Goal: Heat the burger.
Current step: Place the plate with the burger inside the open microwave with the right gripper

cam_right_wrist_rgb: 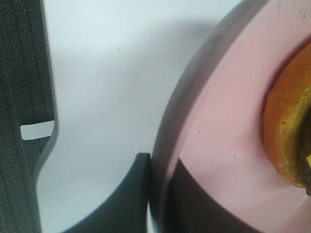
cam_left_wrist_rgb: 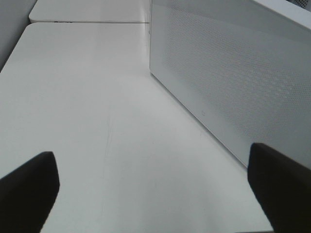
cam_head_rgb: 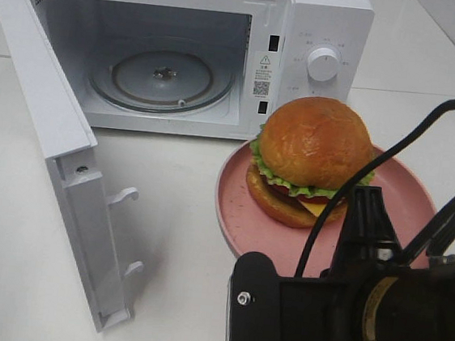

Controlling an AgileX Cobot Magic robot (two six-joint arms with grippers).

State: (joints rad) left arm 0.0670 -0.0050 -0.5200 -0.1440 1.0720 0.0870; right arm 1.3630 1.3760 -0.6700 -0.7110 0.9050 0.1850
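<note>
The burger [cam_head_rgb: 310, 159] is sitting on the pink plate [cam_head_rgb: 245, 197], just beyond the tips of my right gripper [cam_right_wrist_rgb: 160, 196]. Its brown domed bun is facing up, and lettuce and a corner of cheese are showing at the edge nearest that gripper. It is narrower than the plate, so a band of bare pink is lying between the bottom bun and my fingertips.

I am pinching the near rim of the plate with the right gripper. One finger [cam_right_wrist_rgb: 133, 199] is pressing the outside of the rim and the other is lying over the pink inner surface, so the jaws are drawn together on the rim itself. I am not touching the burger. A black cable [cam_head_rgb: 374, 166] is looping up from my right arm and crossing in front of the burger's right edge in the overhead view.

Farther ahead of the right gripper, past the plate, the white microwave [cam_head_rgb: 325, 18] is standing with its knob [cam_head_rgb: 323, 64] facing me. Its door [cam_head_rgb: 40, 94] is hanging wide open, well away to the side of that gripper, and the glass turntable [cam_head_rgb: 162, 78] is showing inside the bare cavity. The microwave is resting on the white table [cam_head_rgb: 179, 239], and the plate is held up above it by my right gripper.

My left gripper [cam_left_wrist_rgb: 155, 194] is holding its fingers [cam_left_wrist_rgb: 29, 189] spread far apart with nothing between them, hovering over bare tabletop. A white, finely dotted panel of the microwave is standing just ahead of one fingertip; I cannot tell whether it is the door or a side wall.
</note>
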